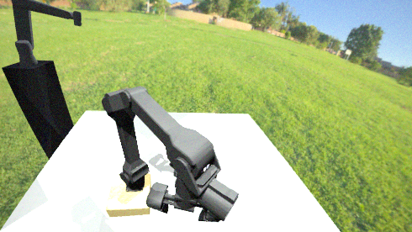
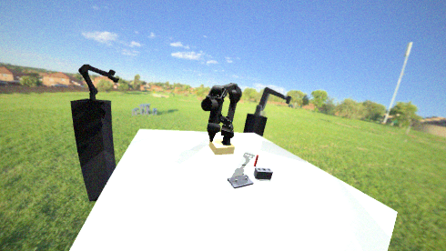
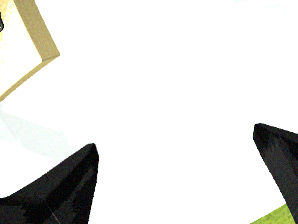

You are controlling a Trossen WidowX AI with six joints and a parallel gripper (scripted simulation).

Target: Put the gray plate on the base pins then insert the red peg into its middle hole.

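Note:
A thin dark grey slab [image 2: 239, 183] with two small pin-like knobs lies flat on the table in the exterior view; it looks like the base. Right of it and apart sits a thicker dark grey block [image 2: 263, 175] with openings in its top, perhaps the plate. The red peg [image 2: 256, 160] stands nearly upright just behind that block. The arm hides all three in the top view, and none shows in the wrist view. My gripper [image 3: 180, 141] is open and empty, its fingers wide apart over white table, near the wooden block and away from the parts.
The arm stands on a pale wooden block [image 1: 128, 211] [image 2: 222, 150] [image 3: 41, 35] on the white table [image 1: 269, 185] [image 2: 159, 195]. Two black pedestals [image 2: 93, 150] [image 2: 255, 123] carrying other arms stand beyond the table edges. A grey shadow of the arm lies beside the slab.

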